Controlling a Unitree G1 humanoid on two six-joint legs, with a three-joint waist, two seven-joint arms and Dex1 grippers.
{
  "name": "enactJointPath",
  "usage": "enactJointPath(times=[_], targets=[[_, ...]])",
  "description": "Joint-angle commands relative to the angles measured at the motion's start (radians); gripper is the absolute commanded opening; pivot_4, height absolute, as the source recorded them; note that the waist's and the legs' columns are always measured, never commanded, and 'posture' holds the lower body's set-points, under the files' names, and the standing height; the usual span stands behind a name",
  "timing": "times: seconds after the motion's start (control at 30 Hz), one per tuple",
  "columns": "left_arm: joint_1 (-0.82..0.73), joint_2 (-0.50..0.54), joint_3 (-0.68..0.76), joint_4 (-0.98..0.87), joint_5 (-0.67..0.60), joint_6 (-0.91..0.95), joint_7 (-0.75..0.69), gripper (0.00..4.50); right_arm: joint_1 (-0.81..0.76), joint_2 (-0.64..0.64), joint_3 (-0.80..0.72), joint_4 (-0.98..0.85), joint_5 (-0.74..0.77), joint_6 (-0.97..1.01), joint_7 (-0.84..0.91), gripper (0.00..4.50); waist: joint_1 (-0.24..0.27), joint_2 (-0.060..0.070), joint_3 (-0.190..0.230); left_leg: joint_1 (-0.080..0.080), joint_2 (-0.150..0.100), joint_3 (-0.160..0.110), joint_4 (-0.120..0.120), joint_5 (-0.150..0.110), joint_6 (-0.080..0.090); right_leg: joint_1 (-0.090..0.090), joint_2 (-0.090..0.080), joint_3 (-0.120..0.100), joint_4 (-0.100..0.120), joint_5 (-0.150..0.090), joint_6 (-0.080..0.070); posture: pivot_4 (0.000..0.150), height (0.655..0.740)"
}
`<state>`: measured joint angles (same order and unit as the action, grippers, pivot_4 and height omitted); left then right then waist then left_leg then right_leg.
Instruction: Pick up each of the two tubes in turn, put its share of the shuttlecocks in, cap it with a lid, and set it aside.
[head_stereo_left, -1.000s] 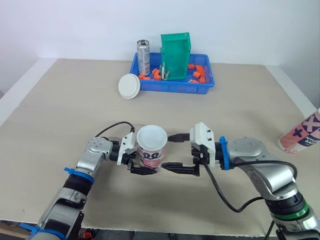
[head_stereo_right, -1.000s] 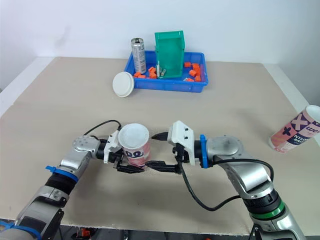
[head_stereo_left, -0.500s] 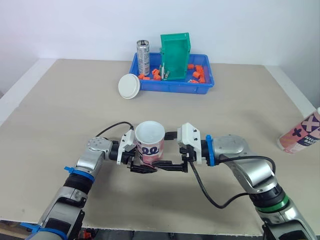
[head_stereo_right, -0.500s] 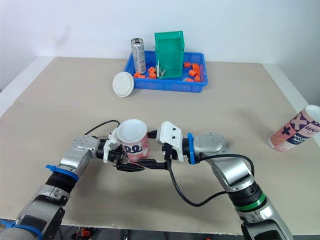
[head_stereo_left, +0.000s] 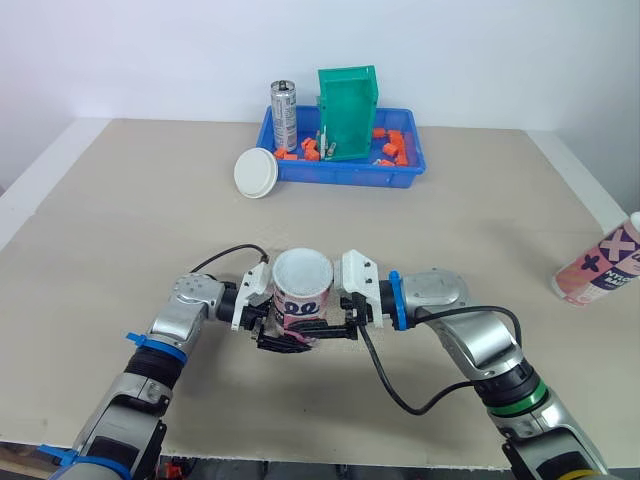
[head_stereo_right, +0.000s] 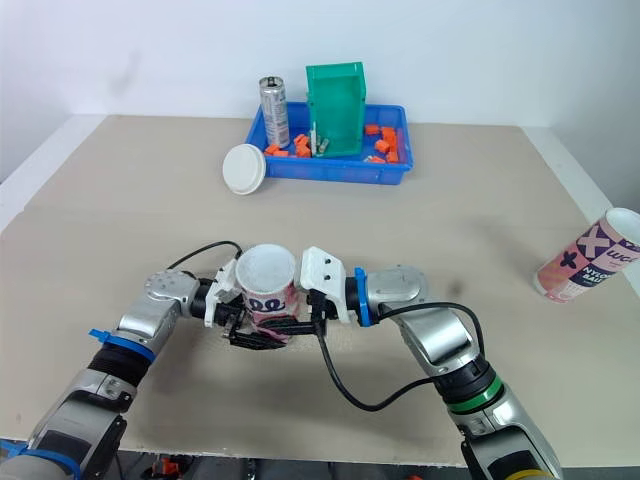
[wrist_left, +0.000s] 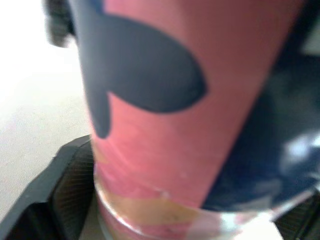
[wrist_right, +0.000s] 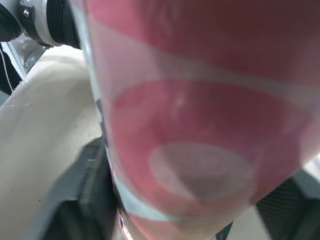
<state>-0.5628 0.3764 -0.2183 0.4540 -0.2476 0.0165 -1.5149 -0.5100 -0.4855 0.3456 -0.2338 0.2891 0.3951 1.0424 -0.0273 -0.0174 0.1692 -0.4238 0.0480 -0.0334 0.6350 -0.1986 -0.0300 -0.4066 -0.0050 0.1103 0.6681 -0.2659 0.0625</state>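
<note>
Cardboard by the look of it, the pink tube (head_stereo_left: 303, 295) stands upright just toward 6 o'clock from the middle of the table (head_stereo_left: 150, 220), its white top turned up at the head camera. Whether that top is a fitted lid or the open mouth I cannot tell.

The left gripper (head_stereo_left: 283, 338) comes in from 9 o'clock and is clamped low on the tube's wall; in its wrist view one black finger (wrist_left: 65, 190) lies against each side of the printed surface. The right gripper (head_stereo_left: 330, 328) reaches in from 3 o'clock and meets the tube higher up. Whether it has closed on the tube I cannot tell.

I judge the tube light and fairly stiff, though a thin wall could dent or go oval under a hard pinch. Its glossy print looks slippery, and held this low it may tip. A hold across the round body nearer mid-height, with moderate squeeze, seems safer.

A second tube (head_stereo_left: 600, 268) stands upright at the table's 3 o'clock edge. A loose white lid (head_stereo_left: 255, 172) rests toward 11 o'clock, touching the blue tray (head_stereo_left: 350, 178) at 12 o'clock. That tray holds a green bin (head_stereo_left: 352, 120), a silver can (head_stereo_left: 284, 112) and small orange parts.
</note>
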Motion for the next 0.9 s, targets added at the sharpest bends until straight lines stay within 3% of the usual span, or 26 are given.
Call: enactJointPath(times=[0.03, 0.3, 0.63, 0.73, 0.9], targets=[[0.033, 0.002, -0.042, 0.026, 0.031, 0.002, -0.008, 4.5, -0.014, 0.013, -0.028, -0.055, 0.034, 0.001, -0.002, 2.63, 0.0, 0.0, 0.0, 0.0, 0.0, 0.0, 0.0, 0.0, 0.0, 0.0, 0.0, 0.0, 0.0, 0.0, 0.0, 0.15, 0.7083], [0.042, 0.004, -0.006, 0.019, 0.007, 0.014, 0.022, 4.5, 0.002, -0.008, -0.097, -0.1, 0.103, 0.055, 0.001, 2.63, 0.0, 0.0, 0.0, 0.0, 0.0, 0.0, 0.001, 0.0, 0.0, 0.0, 0.0, 0.0, 0.0, 0.002, -0.003, 0.15, 0.7083], [0.123, 0.104, 0.115, -0.183, -0.117, 0.12, 0.067, 4.5, 0.096, -0.182, -0.269, -0.176, 0.172, 0.094, 0.011, 2.63, -0.018, 0.0, 0.0, 0.0, 0.001, 0.0, 0.001, 0.0, 0.0, -0.001, 0.001, 0.0, 0.002, 0.001, -0.002, 0.15, 0.7083], [0.149, 0.126, 0.151, -0.253, -0.154, 0.151, 0.096, 4.5, 0.096, -0.233, -0.371, -0.121, 0.177, 0.087, -0.019, 2.63, -0.018, 0.0, 0.003, 0.0, 0.001, 0.0, 0.002, 0.0, 0.0, -0.001, 0.001, 0.0, 0.004, 0.001, -0.001, 0.15, 0.7083], [0.187, 0.134, 0.192, -0.346, -0.183, 0.153, 0.15, 4.5, 0.035, -0.278, -0.479, 0.131, 0.065, 0.014, -0.148, 2.63, -0.018, -0.001, 0.003, 0.001, 0.001, 0.0, 0.003, 0.002, -0.001, -0.001, 0.0, 0.0, 0.004, 0.002, -0.001, 0.15, 0.7083]])
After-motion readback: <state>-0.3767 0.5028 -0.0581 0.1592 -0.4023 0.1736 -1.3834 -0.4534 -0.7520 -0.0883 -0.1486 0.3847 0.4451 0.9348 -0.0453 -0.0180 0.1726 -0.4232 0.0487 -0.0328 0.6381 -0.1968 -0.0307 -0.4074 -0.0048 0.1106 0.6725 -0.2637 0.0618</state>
